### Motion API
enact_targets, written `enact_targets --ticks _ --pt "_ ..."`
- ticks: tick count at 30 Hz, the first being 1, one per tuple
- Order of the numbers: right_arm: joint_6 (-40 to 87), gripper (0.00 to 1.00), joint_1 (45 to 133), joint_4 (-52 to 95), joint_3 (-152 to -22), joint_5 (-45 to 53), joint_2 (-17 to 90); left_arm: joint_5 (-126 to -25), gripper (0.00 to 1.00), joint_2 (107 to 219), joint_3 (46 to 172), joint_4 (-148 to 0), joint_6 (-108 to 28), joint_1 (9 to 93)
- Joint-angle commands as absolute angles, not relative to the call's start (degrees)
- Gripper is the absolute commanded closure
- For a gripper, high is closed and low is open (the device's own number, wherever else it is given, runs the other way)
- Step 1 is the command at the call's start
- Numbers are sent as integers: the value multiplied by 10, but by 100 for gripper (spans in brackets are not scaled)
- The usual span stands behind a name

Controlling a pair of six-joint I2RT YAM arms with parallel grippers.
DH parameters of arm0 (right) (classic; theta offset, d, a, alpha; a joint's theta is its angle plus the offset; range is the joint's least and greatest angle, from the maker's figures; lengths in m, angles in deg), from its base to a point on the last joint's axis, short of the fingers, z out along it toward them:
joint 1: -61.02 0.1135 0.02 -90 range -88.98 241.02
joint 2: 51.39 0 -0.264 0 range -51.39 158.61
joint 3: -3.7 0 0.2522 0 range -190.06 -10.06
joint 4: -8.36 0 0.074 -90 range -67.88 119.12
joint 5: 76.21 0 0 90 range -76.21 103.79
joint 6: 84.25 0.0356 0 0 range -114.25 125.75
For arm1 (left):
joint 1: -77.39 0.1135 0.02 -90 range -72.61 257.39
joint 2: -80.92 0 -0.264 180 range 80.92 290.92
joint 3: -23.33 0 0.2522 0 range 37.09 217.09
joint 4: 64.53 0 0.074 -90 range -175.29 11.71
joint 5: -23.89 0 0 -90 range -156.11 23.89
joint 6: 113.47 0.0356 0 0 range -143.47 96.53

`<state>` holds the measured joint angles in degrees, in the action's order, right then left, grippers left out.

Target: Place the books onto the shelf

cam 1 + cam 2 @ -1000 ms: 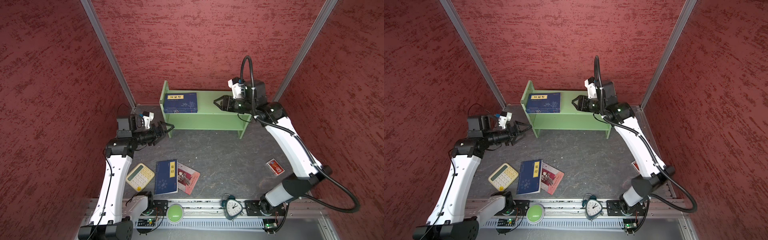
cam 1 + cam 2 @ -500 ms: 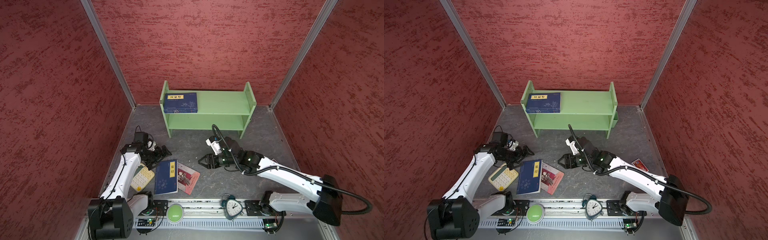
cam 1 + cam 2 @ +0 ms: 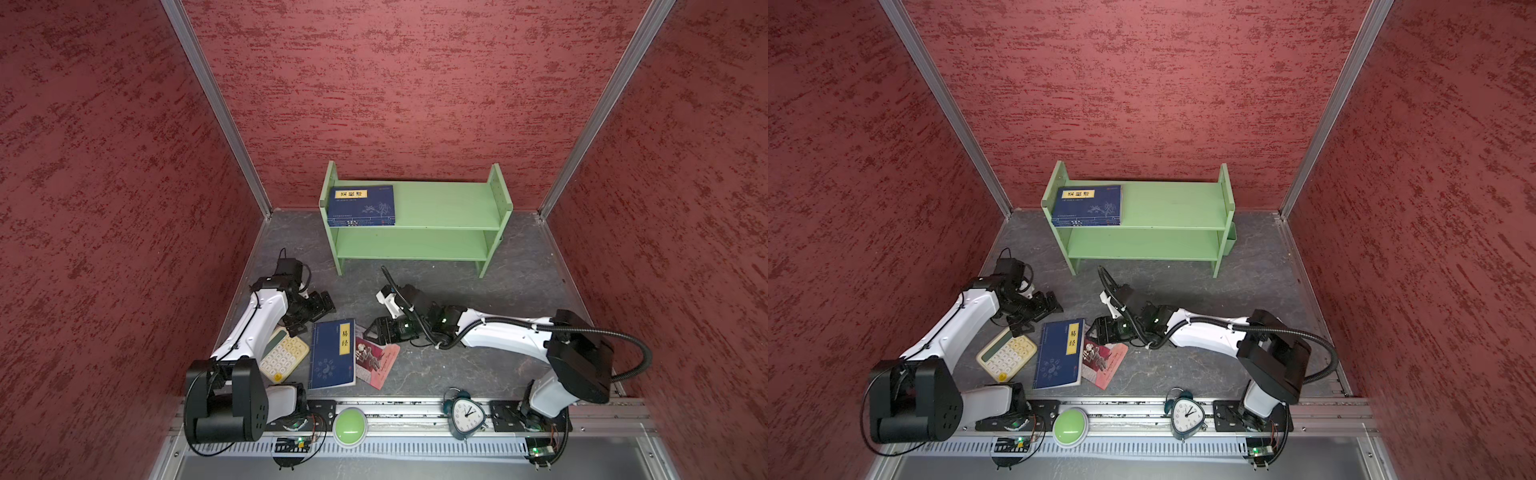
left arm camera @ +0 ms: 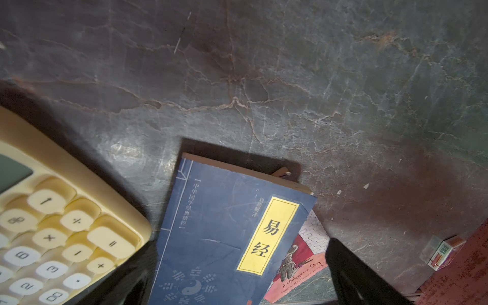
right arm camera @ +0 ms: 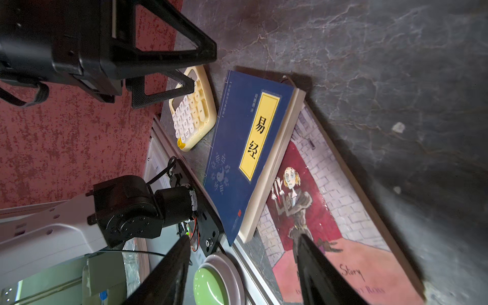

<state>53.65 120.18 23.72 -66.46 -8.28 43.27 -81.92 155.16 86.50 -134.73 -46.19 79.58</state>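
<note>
Quick status from my end. The left gripper (image 3: 311,316) is wide open and empty. It hangs low just off the far corner of the loose navy book (image 3: 332,353), right beside the calculator (image 3: 282,353). The right gripper (image 3: 372,331) has its jaws apart too, with nothing in them, and sits at the far edge of the red-pink book (image 3: 376,361). In the right wrist view one finger sits over the cover, but I can't tell if it's actually touching.

So neither arm is carrying anything. Those two books lie flat on the table (image 3: 457,365). The navy one overlaps the red-pink one's edge, so the red one is partly pinned underneath.

Further out, the shelf (image 3: 449,203) has the shelved navy book (image 3: 360,205) lying flat on its top tier, pushed to the end on the left arm's side. It could be a small stack, I can't count from here. The bottom tier looks bare.

My read is that we're partway there. What's on the shelf is done, two books are left, and I'd guess we're at the start of a pick. The overlap is the fiddly bit, since thin covers lying flat don't give the fingers much to bite.
</note>
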Motion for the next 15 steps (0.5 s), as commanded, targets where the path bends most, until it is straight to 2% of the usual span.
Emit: enact_targets --ticks 1,9,15 --pt "554 35 1208 222 -697 -95 460 -808 1 1573 863 -1333 -470 794" --pt "554 36 1210 258 -757 -121 531 -826 0 1625 858 -1312 -465 791" --pt "560 36 1211 266 -778 -131 569 -801 0 1636 851 -1308 -460 779"
